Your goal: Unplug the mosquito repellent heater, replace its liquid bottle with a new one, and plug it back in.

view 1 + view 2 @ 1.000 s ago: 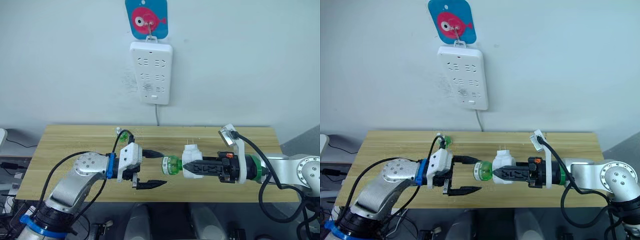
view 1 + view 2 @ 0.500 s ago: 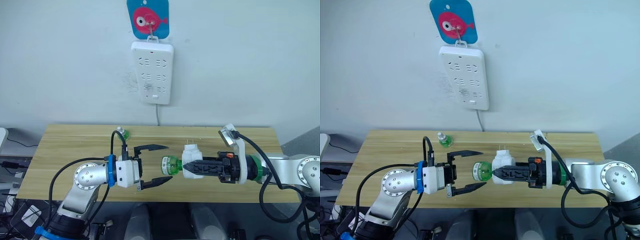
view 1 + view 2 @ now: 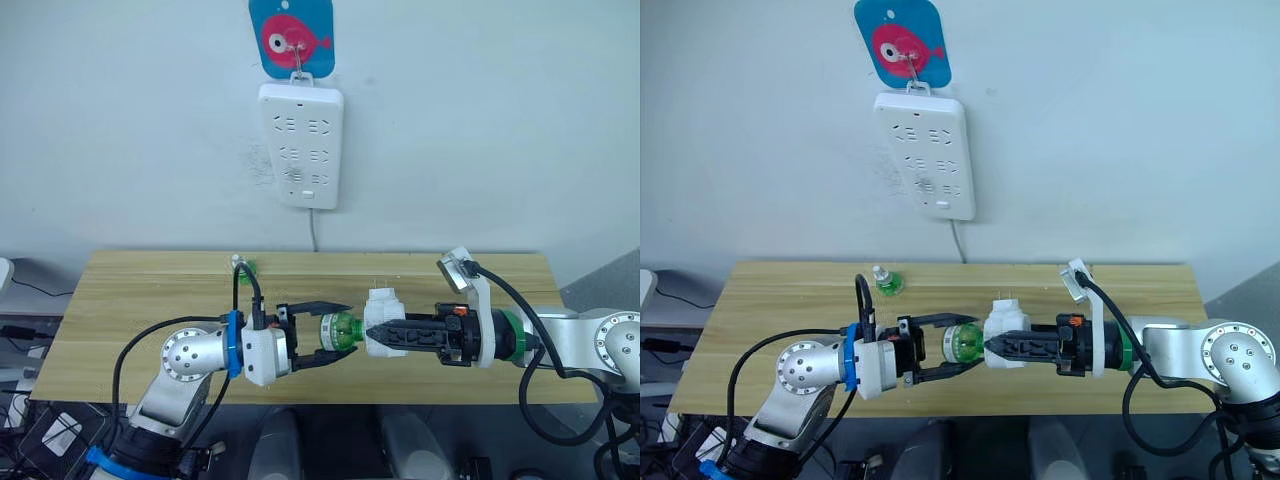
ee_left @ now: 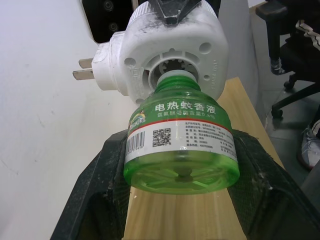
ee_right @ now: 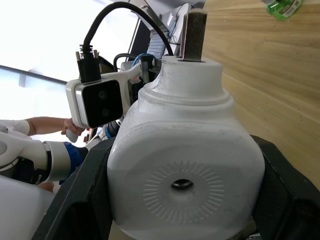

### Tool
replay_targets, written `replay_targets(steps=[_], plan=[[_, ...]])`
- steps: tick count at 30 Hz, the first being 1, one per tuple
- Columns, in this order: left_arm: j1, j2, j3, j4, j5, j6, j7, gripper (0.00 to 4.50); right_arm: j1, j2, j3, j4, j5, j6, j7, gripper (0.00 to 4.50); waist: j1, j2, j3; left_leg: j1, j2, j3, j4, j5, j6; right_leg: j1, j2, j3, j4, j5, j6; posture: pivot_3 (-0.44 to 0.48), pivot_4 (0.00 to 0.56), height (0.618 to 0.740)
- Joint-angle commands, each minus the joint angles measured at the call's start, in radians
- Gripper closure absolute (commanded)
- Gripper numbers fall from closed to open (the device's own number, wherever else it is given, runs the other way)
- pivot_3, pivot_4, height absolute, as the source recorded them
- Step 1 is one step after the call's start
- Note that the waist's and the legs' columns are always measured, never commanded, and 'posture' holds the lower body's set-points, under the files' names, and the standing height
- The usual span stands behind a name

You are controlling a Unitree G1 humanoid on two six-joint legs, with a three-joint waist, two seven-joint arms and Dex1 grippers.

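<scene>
We hold the mosquito repellent heater (image 3: pixel 382 322) above the wooden table (image 3: pixel 130 300) in our right gripper (image 3: pixel 385 337), its fingers clamped on the white body, prongs pointing toward the wall. A green liquid bottle (image 4: pixel 181 145) is screwed into the heater's socket. Our left gripper (image 3: pixel 335 332) has its fingers around the bottle's sides, touching it. The bottle's label carries Chinese writing, "电热蚊香液", with a barcode and a QR code below. A second small green bottle (image 3: pixel 887 283) lies on the table's far edge. A white power strip (image 3: pixel 300 145) hangs on the wall under a fish-shaped hook (image 3: pixel 291 38).
</scene>
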Motion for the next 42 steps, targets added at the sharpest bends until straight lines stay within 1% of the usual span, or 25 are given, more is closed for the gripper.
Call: replay_targets(steps=[1,4,8,10,12,15,17,21,23,26,27,29,32,34,35,36,37,39,42], plan=[[0.001,0.006,-0.006,-0.073,-0.034,0.020,0.011,2.22,-0.004,-0.006,-0.015,-0.038,0.034,-0.009,0.007,1.46,0.000,0.000,0.000,0.000,0.000,0.000,0.000,0.000,0.000,0.000,0.000,0.000,0.000,0.000,0.000,-0.177,0.275,0.740],[-0.002,0.049,0.012,-0.134,-0.091,0.110,-0.006,2.22,-0.002,-0.010,-0.017,-0.036,0.034,-0.009,0.007,1.46,0.000,0.000,0.000,0.000,0.000,0.000,0.000,0.000,0.000,0.000,0.000,0.000,0.000,0.000,0.000,-0.173,0.279,0.740],[-0.024,0.158,0.035,-0.239,-0.241,0.392,-0.022,2.22,0.005,-0.017,-0.022,-0.034,0.034,-0.006,0.012,1.46,0.000,0.000,0.001,0.000,0.000,-0.001,0.000,0.000,0.000,0.000,0.001,-0.001,0.000,0.000,0.000,-0.163,0.280,0.740],[-0.033,0.209,0.044,-0.282,-0.298,0.492,-0.039,2.22,0.006,-0.020,-0.023,-0.032,0.034,-0.004,0.014,1.46,0.000,0.000,0.001,0.000,0.000,-0.001,0.000,0.000,0.000,0.000,0.001,-0.001,0.001,0.000,0.000,-0.157,0.279,0.740],[-0.048,0.247,0.059,-0.319,-0.363,0.593,-0.039,2.22,0.006,-0.023,-0.023,-0.028,0.031,-0.003,0.020,1.46,0.001,0.000,0.001,0.000,0.000,-0.001,0.000,0.000,0.000,0.000,0.001,-0.001,0.000,0.000,0.000,-0.150,0.277,0.740],[-0.079,0.271,0.090,-0.342,-0.443,0.725,-0.017,2.22,0.001,-0.023,-0.023,-0.020,0.020,0.000,0.030,1.46,0.002,0.000,0.001,0.000,0.000,-0.001,0.000,0.000,0.000,0.000,0.001,-0.001,0.000,0.000,0.000,-0.145,0.275,0.740],[-0.078,0.274,0.105,-0.337,-0.433,0.735,-0.023,2.22,-0.001,-0.024,-0.026,-0.014,0.009,0.002,0.037,1.46,0.002,0.000,0.001,0.000,0.000,-0.001,0.000,0.000,0.000,0.000,0.001,-0.001,0.000,0.000,0.000,-0.144,0.275,0.740],[0.004,0.286,0.131,-0.313,-0.333,0.612,-0.095,2.22,0.003,-0.045,-0.063,0.035,-0.072,0.007,0.056,1.46,0.003,0.001,0.002,0.000,-0.001,0.000,-0.001,0.000,0.000,-0.001,0.001,-0.001,-0.001,0.000,0.000,-0.143,0.276,0.740],[0.042,0.281,0.148,-0.280,-0.288,0.556,-0.101,2.22,-0.001,-0.065,-0.086,0.087,-0.175,0.003,0.075,1.46,0.006,0.001,0.002,0.000,-0.001,0.000,-0.001,0.000,0.000,-0.001,0.001,0.000,-0.001,0.000,0.000,-0.143,0.278,0.740],[0.060,0.256,0.158,-0.221,-0.218,0.472,-0.086,2.22,-0.012,-0.095,-0.087,0.139,-0.345,0.011,0.109,1.46,0.010,0.001,0.004,0.000,-0.001,0.001,-0.001,0.000,0.000,-0.001,0.001,0.001,0.000,0.000,0.000,-0.145,0.280,0.740],[0.063,0.249,0.157,-0.205,-0.195,0.438,-0.088,2.22,-0.016,-0.104,-0.080,0.148,-0.396,0.020,0.119,1.46,0.012,0.001,0.004,0.000,-0.001,0.001,-0.001,0.000,0.000,-0.001,0.001,0.001,0.000,0.000,0.000,-0.147,0.280,0.740],[0.064,0.224,0.157,-0.174,-0.163,0.415,-0.060,2.22,-0.033,-0.118,-0.036,0.183,-0.567,0.017,0.115,1.46,0.015,0.001,0.004,0.000,-0.001,0.001,-0.001,0.000,0.000,-0.002,0.001,0.001,-0.001,0.000,0.000,-0.147,0.280,0.740],[0.068,0.209,0.148,-0.153,-0.124,0.367,-0.059,2.22,-0.052,-0.116,0.008,0.208,-0.741,0.014,0.140,1.46,0.014,0.001,0.004,-0.001,-0.001,0.002,-0.001,0.000,0.000,-0.003,0.001,0.001,-0.001,0.000,0.000,-0.153,0.281,0.740],[0.086,0.201,0.134,-0.147,-0.099,0.343,-0.061,2.22,-0.086,-0.126,0.106,0.228,-0.946,-0.029,0.167,1.46,0.014,0.001,0.004,-0.004,-0.001,0.002,-0.001,0.000,0.000,-0.006,0.001,0.001,0.000,0.000,0.000,-0.153,0.284,0.740],[0.088,0.193,0.124,-0.145,-0.087,0.338,-0.055,2.22,-0.114,-0.139,0.183,0.243,-1.083,-0.090,0.208,1.46,0.013,0.001,0.005,-0.004,-0.001,0.002,-0.001,0.000,0.000,-0.007,0.001,0.001,0.000,0.000,0.000,-0.153,0.284,0.740],[0.082,0.183,0.112,-0.143,-0.075,0.339,-0.046,2.22,-0.157,-0.147,0.272,0.282,-1.208,-0.107,0.234,1.46,0.011,0.002,0.005,-0.004,-0.001,0.003,-0.001,0.000,0.000,-0.007,0.000,0.002,0.000,0.000,0.000,-0.155,0.285,0.740],[0.073,0.173,0.102,-0.140,-0.065,0.341,-0.038,2.22,-0.188,-0.151,0.338,0.327,-1.322,-0.170,0.284,1.46,0.008,0.003,0.006,-0.004,-0.001,0.003,-0.001,0.000,0.000,-0.008,0.000,0.002,0.000,0.000,0.000,-0.156,0.285,0.740],[0.062,0.158,0.092,-0.141,-0.055,0.348,-0.027,2.22,-0.230,-0.143,0.392,0.407,-1.438,-0.233,0.370,1.46,0.004,0.003,0.008,-0.004,-0.002,0.004,0.000,0.000,0.000,-0.008,-0.001,0.002,0.000,0.000,0.000,-0.157,0.288,0.740],[0.058,0.147,0.083,-0.145,-0.045,0.349,-0.018,2.22,-0.282,-0.116,0.409,0.522,-1.549,-0.292,0.473,1.46,0.003,0.003,0.009,-0.004,-0.002,0.004,0.000,0.000,0.000,-0.008,-0.001,0.002,0.001,0.001,-0.001,-0.155,0.292,0.740]])
